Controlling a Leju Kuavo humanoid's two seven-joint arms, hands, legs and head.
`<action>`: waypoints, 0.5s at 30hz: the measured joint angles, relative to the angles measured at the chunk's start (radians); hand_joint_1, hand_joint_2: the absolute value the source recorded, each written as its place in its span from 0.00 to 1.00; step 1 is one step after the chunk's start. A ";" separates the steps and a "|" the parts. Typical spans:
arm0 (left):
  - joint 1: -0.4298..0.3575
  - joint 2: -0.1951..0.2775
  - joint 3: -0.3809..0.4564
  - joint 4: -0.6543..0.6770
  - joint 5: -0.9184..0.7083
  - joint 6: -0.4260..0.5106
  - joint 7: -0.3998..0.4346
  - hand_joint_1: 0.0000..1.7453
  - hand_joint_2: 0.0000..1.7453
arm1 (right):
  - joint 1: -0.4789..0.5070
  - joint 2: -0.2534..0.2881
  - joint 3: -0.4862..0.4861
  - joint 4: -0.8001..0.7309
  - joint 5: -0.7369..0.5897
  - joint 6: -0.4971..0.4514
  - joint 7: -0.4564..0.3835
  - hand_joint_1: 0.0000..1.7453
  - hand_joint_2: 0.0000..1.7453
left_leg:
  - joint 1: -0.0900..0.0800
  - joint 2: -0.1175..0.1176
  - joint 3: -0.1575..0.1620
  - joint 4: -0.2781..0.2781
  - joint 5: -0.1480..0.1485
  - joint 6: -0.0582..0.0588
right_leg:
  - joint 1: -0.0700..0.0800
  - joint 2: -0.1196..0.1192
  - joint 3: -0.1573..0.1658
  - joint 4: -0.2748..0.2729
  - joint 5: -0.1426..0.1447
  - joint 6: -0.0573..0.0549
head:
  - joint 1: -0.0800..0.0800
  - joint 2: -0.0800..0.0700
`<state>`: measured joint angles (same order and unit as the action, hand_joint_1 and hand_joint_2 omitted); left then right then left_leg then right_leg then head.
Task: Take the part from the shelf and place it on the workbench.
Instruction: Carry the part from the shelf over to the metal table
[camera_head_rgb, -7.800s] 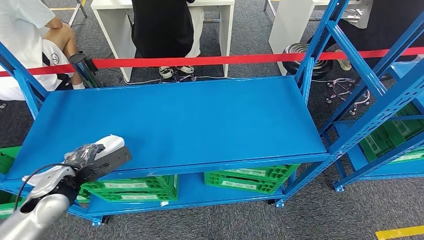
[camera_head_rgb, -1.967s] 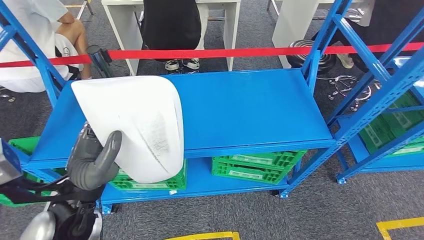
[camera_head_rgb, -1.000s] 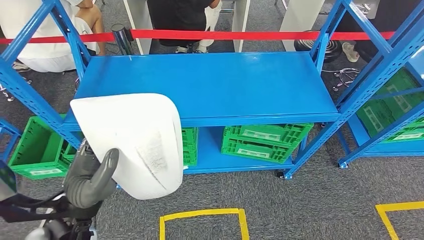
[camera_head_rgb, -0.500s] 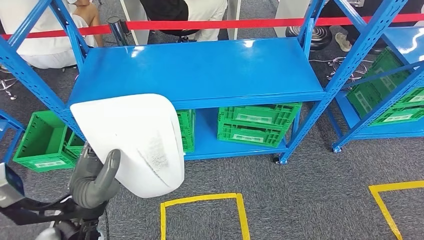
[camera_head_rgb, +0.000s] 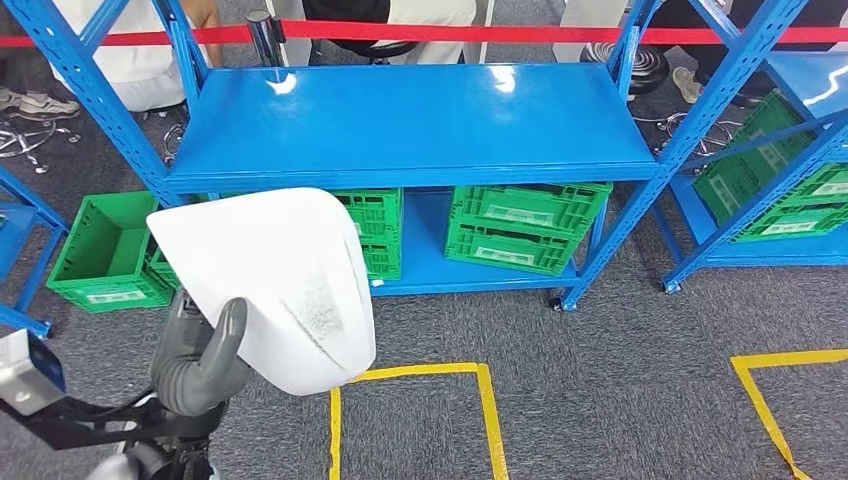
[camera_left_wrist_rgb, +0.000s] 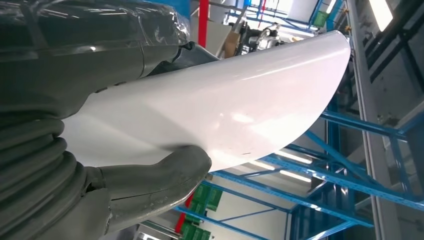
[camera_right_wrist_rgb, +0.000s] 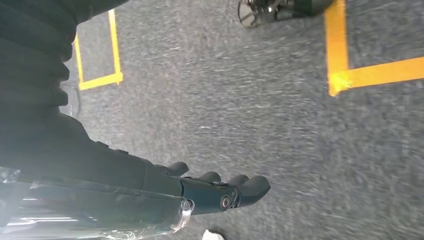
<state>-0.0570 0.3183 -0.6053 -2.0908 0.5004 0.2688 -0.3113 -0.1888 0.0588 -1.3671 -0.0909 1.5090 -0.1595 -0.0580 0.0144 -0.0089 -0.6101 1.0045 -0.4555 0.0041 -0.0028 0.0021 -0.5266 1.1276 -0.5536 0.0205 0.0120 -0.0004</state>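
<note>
The left hand (camera_head_rgb: 200, 355) grips the white part (camera_head_rgb: 275, 285), its thumb pressed on the part's lower edge.

Your head cam looks down from high at the blue shelf (camera_head_rgb: 410, 120) at 12 o'clock, well off. Left wrist cam sits tight behind the white part (camera_left_wrist_rgb: 225, 100), tilted toward ceiling lights; both share it. Right wrist cam faces the carpet (camera_right_wrist_rgb: 250, 100).

the white part (camera_head_rgb: 270, 285) in my left hand (camera_head_rgb: 197, 352) hides from my head cam some of the green crates (camera_head_rgb: 368, 232) under the blue shelf (camera_head_rgb: 410, 112).
</note>
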 joint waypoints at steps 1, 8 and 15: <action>0.000 -0.001 0.000 0.000 -0.001 0.001 -0.001 1.00 1.00 | -0.002 -0.002 0.000 0.000 0.003 0.001 0.003 0.00 1.00 | -0.001 0.001 -0.006 0.000 0.009 -0.005 | 0.002 0.000 0.052 -0.078 0.003 -0.006 | 0.001 0.000; -0.001 -0.005 -0.001 0.000 -0.004 0.004 0.002 1.00 1.00 | -0.002 -0.011 -0.002 0.001 0.009 0.005 0.005 0.00 1.00 | 0.004 0.008 -0.053 0.073 -0.063 -0.040 | 0.004 -0.006 0.057 -0.184 0.039 -0.038 | -0.003 0.000; -0.008 -0.007 -0.006 0.007 -0.007 0.004 0.023 1.00 1.00 | -0.003 -0.013 -0.004 0.001 0.011 0.006 0.000 0.00 1.00 | 0.003 0.008 0.037 0.180 -0.094 -0.041 | 0.010 -0.006 -0.071 -0.138 0.104 -0.038 | -0.011 0.000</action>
<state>-0.0647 0.3113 -0.6112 -2.0834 0.4932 0.2728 -0.2888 -0.1916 0.0461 -1.3714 -0.0900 1.5198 -0.1537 -0.0578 0.0173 -0.0013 -0.5729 1.1849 -0.5493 -0.0364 0.0077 -0.0041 -0.5981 0.9897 -0.4492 -0.0171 0.0010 -0.0004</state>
